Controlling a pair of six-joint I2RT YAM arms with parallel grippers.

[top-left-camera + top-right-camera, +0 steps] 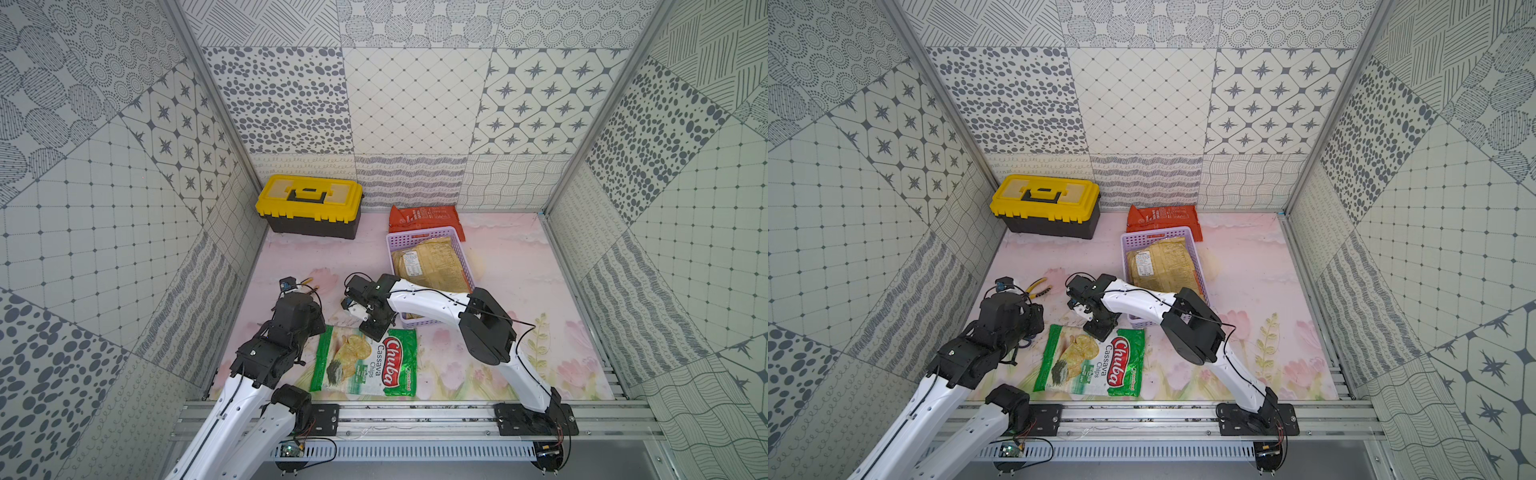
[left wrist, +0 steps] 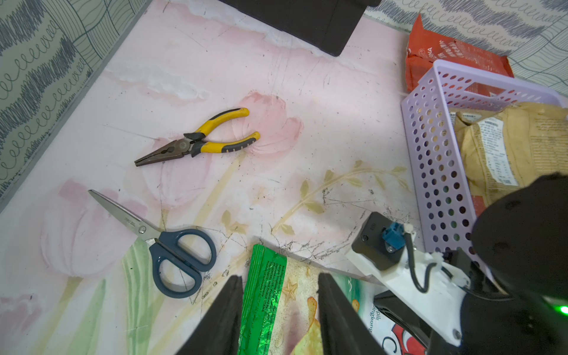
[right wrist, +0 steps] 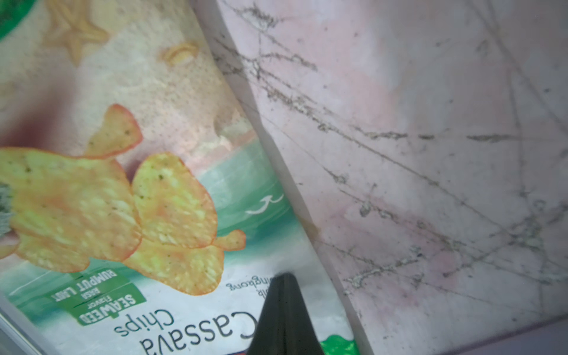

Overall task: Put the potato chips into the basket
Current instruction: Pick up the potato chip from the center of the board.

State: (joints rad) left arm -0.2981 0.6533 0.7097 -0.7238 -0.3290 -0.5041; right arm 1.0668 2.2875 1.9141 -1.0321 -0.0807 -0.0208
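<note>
Beneath right pincer (image 3: 284, 276) tips, Chuba bag (image 3: 123, 184) edge.

— The flat green-and-white foil snack bag (image 1: 365, 360): what's printed on it?
— Yellow chips, a red "Chuba" logo with white letters, dark "Cassava Chips" lettering.
— And the rectangular perforated plastic basket (image 1: 417, 235)?
— Lavender all over. The crumpled golden-tan bag (image 1: 432, 266) carries a white label with dark print; the flat orange-red foil bag (image 1: 424, 217) has pale print.
— The tools?
— The boxy plastic toolbox (image 1: 309, 203): yellow lid, black body and handle. The long-nose metal pliers (image 2: 196, 144): yellow-and-black handles, dark grey nose. The steel scissors (image 2: 159, 242): slate-blue handles, silver blades.
— The surroundings?
— The flat tabletop (image 1: 519, 270) is pale pink with pink tulips and green stems; the wall panels (image 1: 411, 99) show grey dots, stars, grids and waves on white.
</note>
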